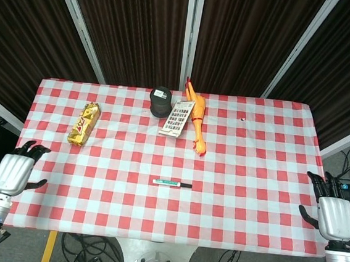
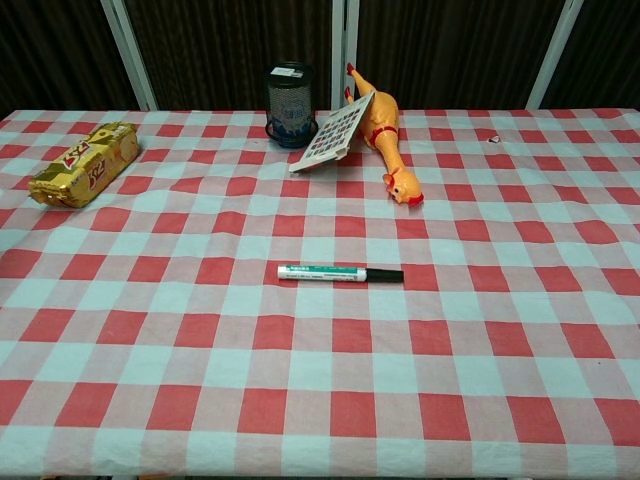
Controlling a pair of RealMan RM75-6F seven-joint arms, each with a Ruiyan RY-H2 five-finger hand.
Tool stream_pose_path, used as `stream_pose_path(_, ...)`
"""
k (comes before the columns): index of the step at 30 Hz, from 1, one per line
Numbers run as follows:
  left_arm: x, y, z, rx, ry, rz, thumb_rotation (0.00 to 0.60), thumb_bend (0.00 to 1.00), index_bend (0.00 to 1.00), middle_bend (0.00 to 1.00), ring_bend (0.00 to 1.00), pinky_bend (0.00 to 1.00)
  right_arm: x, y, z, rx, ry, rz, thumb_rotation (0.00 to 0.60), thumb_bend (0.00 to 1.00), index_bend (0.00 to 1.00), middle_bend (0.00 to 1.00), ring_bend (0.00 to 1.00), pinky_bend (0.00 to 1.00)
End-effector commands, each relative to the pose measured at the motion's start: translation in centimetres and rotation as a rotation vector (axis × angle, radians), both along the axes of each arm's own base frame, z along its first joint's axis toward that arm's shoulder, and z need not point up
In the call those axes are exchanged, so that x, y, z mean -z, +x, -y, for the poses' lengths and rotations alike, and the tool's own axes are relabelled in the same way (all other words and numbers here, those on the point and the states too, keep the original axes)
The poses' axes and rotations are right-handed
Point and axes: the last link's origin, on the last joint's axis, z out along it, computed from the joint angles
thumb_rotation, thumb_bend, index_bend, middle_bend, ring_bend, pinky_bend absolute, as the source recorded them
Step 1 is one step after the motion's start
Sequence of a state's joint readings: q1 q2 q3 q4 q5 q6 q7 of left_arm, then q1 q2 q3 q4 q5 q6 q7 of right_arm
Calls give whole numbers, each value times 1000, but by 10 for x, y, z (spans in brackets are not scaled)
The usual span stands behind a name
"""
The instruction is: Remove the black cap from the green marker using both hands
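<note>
The green marker (image 1: pixel 171 183) lies flat near the middle of the checkered table, its white and green barrel to the left and its black cap (image 1: pixel 185 185) to the right. In the chest view the marker (image 2: pixel 325 272) and its cap (image 2: pixel 386 275) are fully visible and untouched. My left hand (image 1: pixel 13 172) hovers off the table's left edge, fingers spread, holding nothing. My right hand (image 1: pixel 335 216) hangs at the table's right edge, fingers apart and empty. Both hands are far from the marker and show only in the head view.
A gold snack packet (image 1: pixel 84 123) lies at the left. A dark mesh cup (image 1: pixel 160 102), a small keypad card (image 1: pixel 177 119) and a yellow rubber chicken (image 1: pixel 197 118) cluster at the back centre. The red and white tablecloth (image 1: pixel 252 169) covers the table.
</note>
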State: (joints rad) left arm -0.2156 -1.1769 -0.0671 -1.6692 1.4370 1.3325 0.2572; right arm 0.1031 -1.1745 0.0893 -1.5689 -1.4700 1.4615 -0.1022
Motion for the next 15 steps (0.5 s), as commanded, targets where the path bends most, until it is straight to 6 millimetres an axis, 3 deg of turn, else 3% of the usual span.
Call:
stream_pose_path(1, 17, 17, -9, 28, -54, -19, 600, 0, 286, 266, 156, 375, 0, 5, 4, -3, -17, -6, 600, 153, 95, 165, 0, 195)
stream_pose_path(9, 59, 73, -43, 106, -73, 23, 600, 0, 368, 336, 282, 471, 3, 18, 13, -10, -37, -24, 600, 153, 95, 165, 0, 202)
stream_pose_path(15, 90, 102, -60, 112, -148, 38, 600, 3, 369, 341, 284, 484, 7, 24, 21, -15, -25, -31, 600, 153, 95, 165, 0, 202)
